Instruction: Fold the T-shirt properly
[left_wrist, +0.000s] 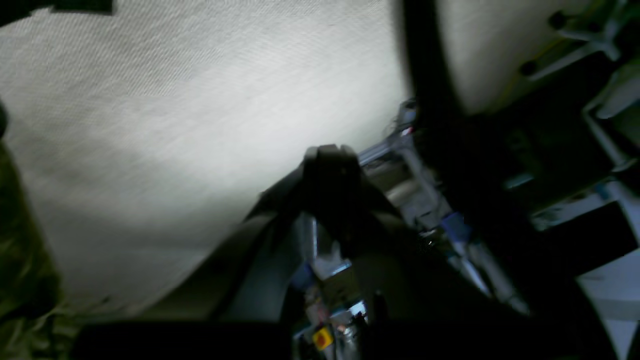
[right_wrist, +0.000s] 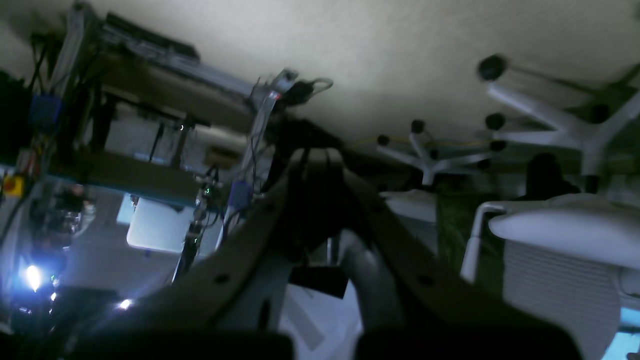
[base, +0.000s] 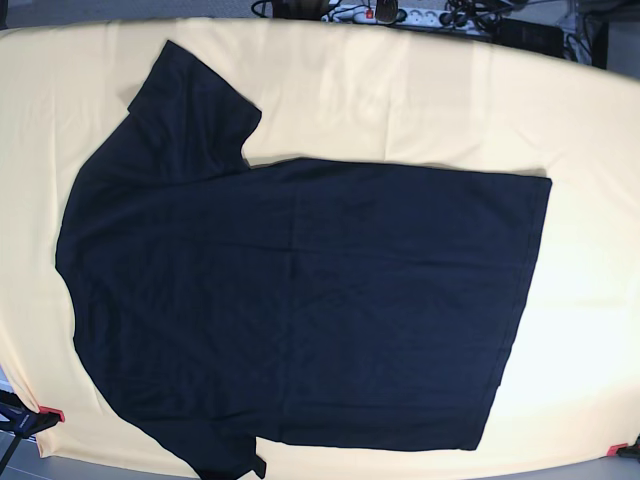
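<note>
The T-shirt lies spread flat on the pale yellow table cloth, dark and plain. Its hem is at the right and its shoulders at the left. One sleeve points to the far left corner, the other reaches the near edge. Neither gripper shows in the base view. In the left wrist view my left gripper is shut with nothing in it, raised and aimed away from the shirt. In the right wrist view my right gripper is likewise shut and empty, facing out into the room.
A power strip and cables lie along the table's far edge. Red clamps sit at the near corners. White office chairs and an equipment rack stand in the room beyond.
</note>
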